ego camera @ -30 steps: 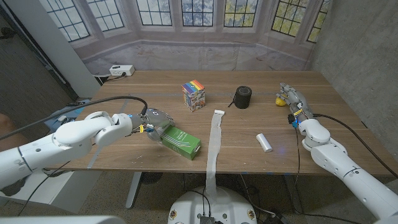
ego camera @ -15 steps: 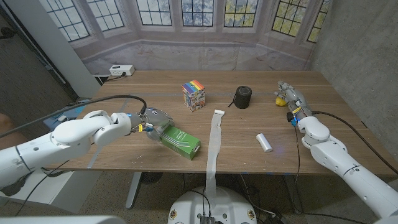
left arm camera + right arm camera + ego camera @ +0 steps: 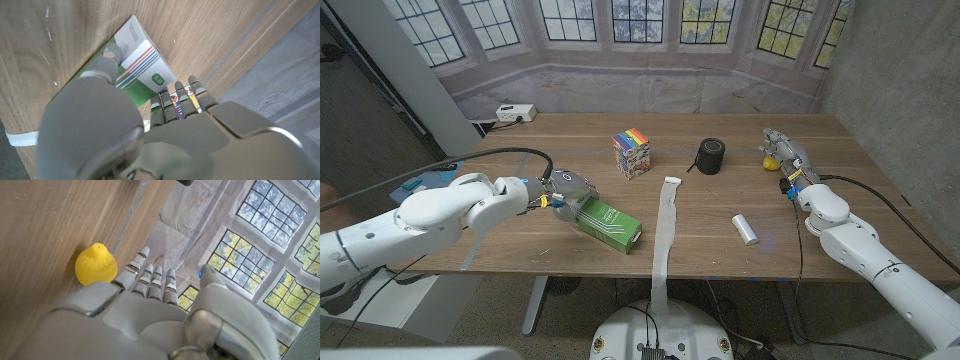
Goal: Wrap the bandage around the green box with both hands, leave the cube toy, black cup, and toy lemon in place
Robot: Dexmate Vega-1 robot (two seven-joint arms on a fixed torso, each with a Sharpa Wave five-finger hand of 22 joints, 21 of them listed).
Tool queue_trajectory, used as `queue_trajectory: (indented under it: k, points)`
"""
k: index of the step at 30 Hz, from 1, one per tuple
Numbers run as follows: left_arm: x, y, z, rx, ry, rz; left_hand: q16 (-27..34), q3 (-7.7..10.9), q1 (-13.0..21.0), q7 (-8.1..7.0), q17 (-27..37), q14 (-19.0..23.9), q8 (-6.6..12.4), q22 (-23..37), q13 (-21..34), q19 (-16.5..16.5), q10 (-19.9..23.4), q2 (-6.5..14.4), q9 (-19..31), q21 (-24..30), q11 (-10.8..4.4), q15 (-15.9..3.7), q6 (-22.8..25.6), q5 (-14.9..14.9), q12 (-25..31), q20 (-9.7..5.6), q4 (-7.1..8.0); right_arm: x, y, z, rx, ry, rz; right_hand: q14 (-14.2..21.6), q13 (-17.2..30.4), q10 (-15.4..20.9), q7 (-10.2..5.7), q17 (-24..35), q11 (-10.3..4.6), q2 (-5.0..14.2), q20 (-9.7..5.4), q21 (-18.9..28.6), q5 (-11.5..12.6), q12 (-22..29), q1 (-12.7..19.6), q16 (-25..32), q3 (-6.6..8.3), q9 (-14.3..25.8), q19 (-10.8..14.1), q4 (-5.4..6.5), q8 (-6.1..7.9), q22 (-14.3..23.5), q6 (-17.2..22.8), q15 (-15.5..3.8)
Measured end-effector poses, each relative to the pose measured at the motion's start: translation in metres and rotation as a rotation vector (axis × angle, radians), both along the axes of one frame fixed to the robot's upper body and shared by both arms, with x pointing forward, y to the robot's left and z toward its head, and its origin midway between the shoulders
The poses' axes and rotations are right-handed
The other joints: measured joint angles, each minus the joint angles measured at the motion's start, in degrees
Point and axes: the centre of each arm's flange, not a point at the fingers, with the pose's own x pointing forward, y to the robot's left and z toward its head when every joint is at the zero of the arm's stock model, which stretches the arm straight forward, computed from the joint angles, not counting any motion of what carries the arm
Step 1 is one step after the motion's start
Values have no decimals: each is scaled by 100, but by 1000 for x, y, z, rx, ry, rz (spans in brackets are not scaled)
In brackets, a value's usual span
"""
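L hand (image 3: 567, 190) sits at the far-left end of the green box (image 3: 608, 224), fingers (image 3: 176, 98) reaching over its end and thumb down the side seen in the L wrist view; it looks to be gripping or at least bracing the box. R hand (image 3: 788, 158) hovers far right above the tabletop (image 3: 520, 135), fingers straight and slightly apart, holding nothing, just beside the toy lemon (image 3: 95, 264); contact w/ lemon can't be confirmed.

Items, largest first:
- Tabletop: wood, smooth; judged low friction, so a light box will slide if pulled unbraced.
- Bandage (image 3: 665, 235): long white strip laid near-to-far at centre, near end hanging over the near edge. Judged soft, limp, v. light; will not hold shape. Best taken by pinch at the far free end, which lies on the wood and is reachable by R hand.
- Green box: near-left of centre, lying on a broad face, angled, just left of the strip, not touching it as far as visible. Judged light cardboard, stiff but crushable; hold by ends or short edges, leaving the middle free for wrapping.
- Cube toy (image 3: 632, 153): far centre. Leave.
- Black cup (image 3: 710, 155): far, right of cube. Leave.
- White roll (image 3: 745, 228): near right, apart from strip; prob. spare bandage, can't confirm.
- Toy lemon: far right. Risk: R hand may nudge it on departure.
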Motion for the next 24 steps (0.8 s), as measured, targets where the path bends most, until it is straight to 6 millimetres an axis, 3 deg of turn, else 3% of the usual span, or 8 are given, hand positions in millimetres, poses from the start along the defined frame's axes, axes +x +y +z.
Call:
queue_trajectory:
  k: [24]
  points:
    - [-1,-9,10,-44,-24,-24,0,12,-22,-12,26,20,96,0,80,0,0,22,53,0,0,20,-11,0,66,0,10,-13,21,12,-136,34,-24,0,0,0,0,0,0,0,0,0,0,0,0,0,17,0,0,-16,0,0,0,0]
